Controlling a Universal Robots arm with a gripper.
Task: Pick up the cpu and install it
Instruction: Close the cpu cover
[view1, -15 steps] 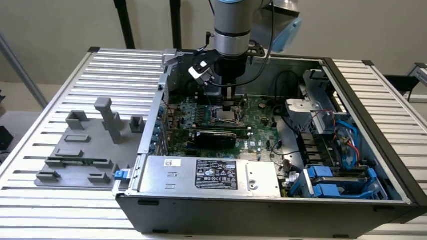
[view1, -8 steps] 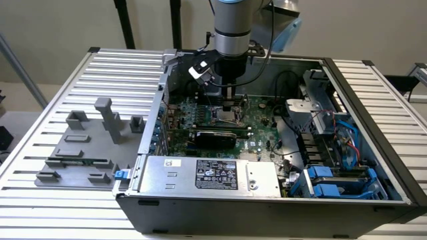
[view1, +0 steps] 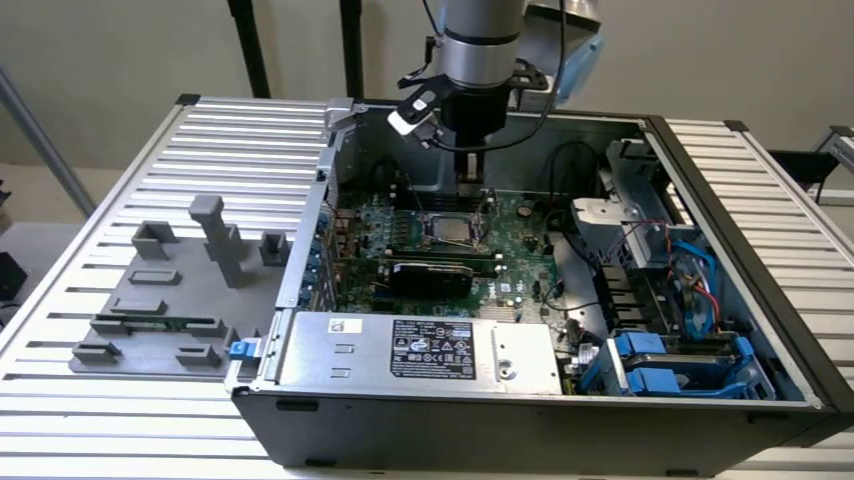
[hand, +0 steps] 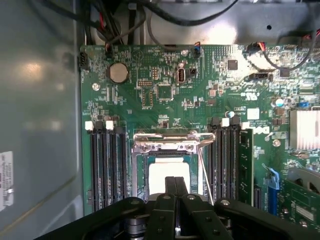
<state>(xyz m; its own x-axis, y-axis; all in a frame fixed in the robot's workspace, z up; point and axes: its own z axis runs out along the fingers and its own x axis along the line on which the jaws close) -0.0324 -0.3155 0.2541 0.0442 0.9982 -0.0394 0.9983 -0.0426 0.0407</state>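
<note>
Gripper: the gripper is hanging straight down from the arm into the open computer case. Its two dark fingers are pressing flat against each other, as tight as they go, with nothing caught between them.
Cpu: the cpu is lying flat in the socket on the motherboard, its pale top plate facing up.
Gripper to cpu: the fingertips are hovering right over the chip. From the exterior view they are standing above it, not touching as far as I can tell.
Socket frame: a shiny metal frame is running along one edge of the cpu.
Memory slots: rows of black slots are flanking the socket on both sides.
Coin battery: a round cell is sitting on the board, well apart from the socket.
Power supply: a silver box with a black label is filling the near side of the case.
Drive bays: blue caddies are sitting at the exterior view's right inside the case.
Fixture: grey blocks are standing on the slatted table, at the exterior view's left of the case.
</note>
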